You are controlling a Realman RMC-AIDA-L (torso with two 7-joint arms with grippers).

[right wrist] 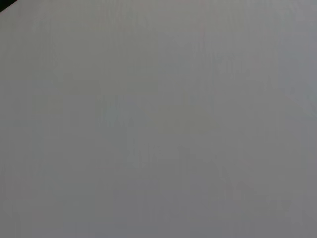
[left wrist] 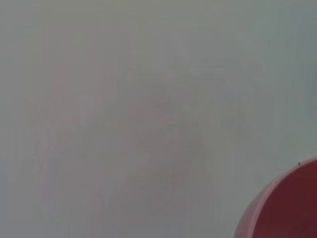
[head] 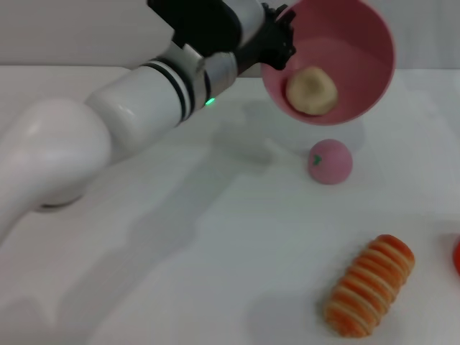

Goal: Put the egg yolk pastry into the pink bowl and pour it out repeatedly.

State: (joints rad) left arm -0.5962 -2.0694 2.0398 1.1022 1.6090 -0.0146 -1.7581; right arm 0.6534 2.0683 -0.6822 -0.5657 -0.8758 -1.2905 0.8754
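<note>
So from the head cam I've got the left arm (head: 129,108) stretched across the table (head: 215,251), and its gripper (head: 277,44) is pinching the near rim of the bowl (head: 359,43). The bowl is up off the table and tipped hard toward the camera, so I'm looking pretty much straight into it. The pastry (head: 312,90) is sitting inside, down against the low part of the wall, close to the rim but not over it. The black fingers are clamped on the rim's left edge, one looks like it's inside the lip and the rest outside, though that part is dark and I can't make out much detail.

Under the bowl, on the table, is a small pink ball (head: 330,162) with a green mark on it, clear of the bowl. Closer to me and a bit more to the right lies a striped orange-and-cream roll (head: 370,286), on its side, well apart from the ball. There's a sliver of something red (head: 456,257) at the right edge, can't tell what it is.

Left wrist cam is mostly blank table, with just a curve of the bowl (left wrist: 285,208) in one corner. Right wrist cam shows nothing but plain pale surface, and the right gripper isn't visible anywhere.
</note>
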